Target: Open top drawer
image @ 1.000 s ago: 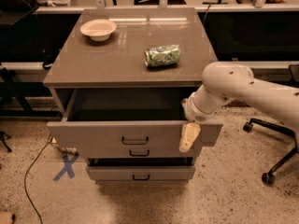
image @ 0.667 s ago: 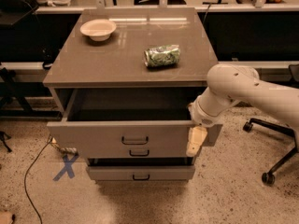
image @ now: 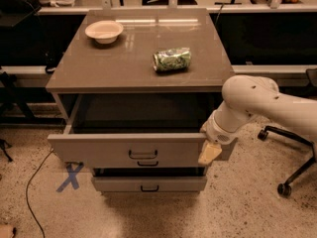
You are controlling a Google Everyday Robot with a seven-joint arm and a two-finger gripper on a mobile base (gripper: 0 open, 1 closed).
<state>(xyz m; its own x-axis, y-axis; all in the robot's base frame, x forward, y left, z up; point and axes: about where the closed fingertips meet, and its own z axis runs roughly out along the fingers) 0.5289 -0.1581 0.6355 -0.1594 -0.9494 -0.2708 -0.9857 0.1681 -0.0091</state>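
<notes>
Showing the top drawer [image: 99, 150] standing well out of the cabinet [image: 124, 73], with the end of its front panel right at the jaws. The black bar handle [image: 142, 154] lies well apart from the jaws, toward the panel's middle. The gripper [image: 209, 153] is placed at that end corner; whether it is closed on anything cannot be told. A snag on the panel edge is judged the main risk, since the drawer could be skewed or shoved back. A jolt could also roll the green can [image: 172, 59] lying above and beyond the jaws.

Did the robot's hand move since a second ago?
Yes. The gripper slid a little rightward in the view, along the front of the top drawer, farther from its black handle.
</notes>
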